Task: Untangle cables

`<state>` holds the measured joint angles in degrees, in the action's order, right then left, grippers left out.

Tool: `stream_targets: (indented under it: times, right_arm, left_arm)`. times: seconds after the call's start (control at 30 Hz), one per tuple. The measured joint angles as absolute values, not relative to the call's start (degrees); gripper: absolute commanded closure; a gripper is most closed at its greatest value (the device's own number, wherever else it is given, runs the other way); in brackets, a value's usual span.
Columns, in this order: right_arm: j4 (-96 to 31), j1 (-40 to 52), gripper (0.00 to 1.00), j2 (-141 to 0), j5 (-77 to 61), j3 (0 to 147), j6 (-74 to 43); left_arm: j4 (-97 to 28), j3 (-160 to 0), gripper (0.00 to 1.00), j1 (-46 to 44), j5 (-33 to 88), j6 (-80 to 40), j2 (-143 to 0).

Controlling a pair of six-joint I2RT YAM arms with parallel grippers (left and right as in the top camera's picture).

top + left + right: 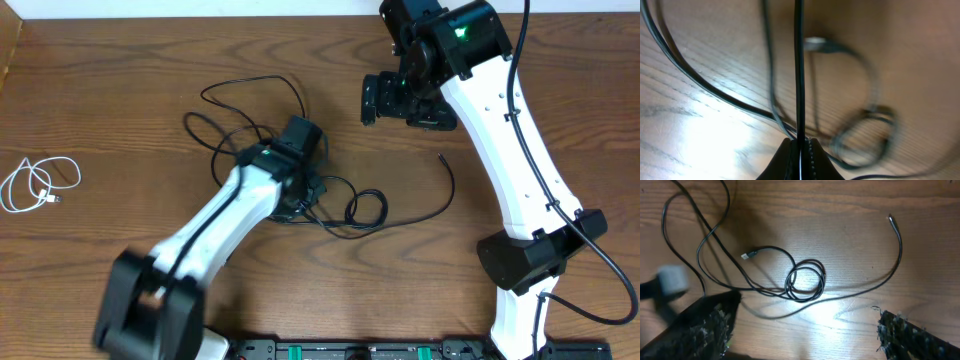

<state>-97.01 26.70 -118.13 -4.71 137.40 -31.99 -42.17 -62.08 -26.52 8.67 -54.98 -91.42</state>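
Grip: left gripper (801, 142) clamped on black cable (799, 75) at table (100, 80) centre; right gripper (405, 105) agape, idle at 1 o'clock; advise slow lift toward 9 o'clock, watching adjacent coil (365, 208) for tightening.

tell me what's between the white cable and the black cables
Only bare table. In the overhead view the white cable lies alone at the left edge, well apart from the black cables, with nothing on the wood between them.
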Motion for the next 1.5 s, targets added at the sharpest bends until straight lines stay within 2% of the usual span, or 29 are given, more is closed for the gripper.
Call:
stream_targets:
  times: [0.3, 0.43, 0.7, 1.0, 1.27, 1.5]
  right_arm:
    - [-97.0, 26.7, 0.05, -118.1, -4.7, 137.4, -32.0]
    - [-97.0, 26.7, 0.06, -118.1, -4.7, 137.4, -32.0]
    - [-96.8, 26.7, 0.06, -118.1, -4.7, 137.4, -32.0]
    - [-97.1, 26.7, 0.05, -118.1, -4.7, 137.4, -31.9]
    - [-97.1, 26.7, 0.06, -118.1, -4.0, 137.4, -31.7]
    - [-97.1, 26.7, 0.06, -118.1, -3.9, 137.4, -31.6]
  left_arm:
    - [-42.4, -63.0, 0.92, -26.5, 8.7, -52.6, -73.6]
    - [-47.9, -68.6, 0.93, -26.5, 8.7, -48.4, -70.2]
    - [-61.8, -94.7, 0.93, -24.6, 8.7, -38.9, -70.4]
    - [-67.5, -122.3, 0.93, -17.5, 8.6, -32.5, -74.7]
    - [-59.4, -130.6, 0.93, -13.7, 8.2, -29.7, -76.2]
    - [-60.4, -131.0, 0.92, -11.2, -0.7, -26.3, -78.4]
